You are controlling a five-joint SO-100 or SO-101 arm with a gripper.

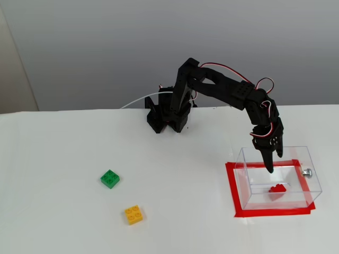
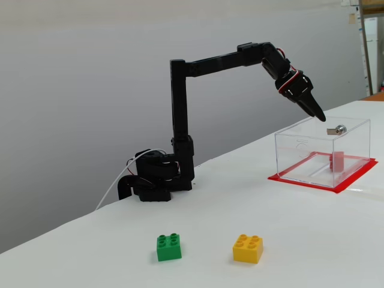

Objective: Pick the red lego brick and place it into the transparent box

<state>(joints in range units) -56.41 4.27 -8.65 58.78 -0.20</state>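
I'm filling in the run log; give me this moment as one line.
phase: after release | gripper: empty, above box | red brick: inside box | green brick, yellow brick: on table

One raised front view, one low side view; both fixed views sharing arm (image 1: 222, 90) and table (image 2: 288, 240)
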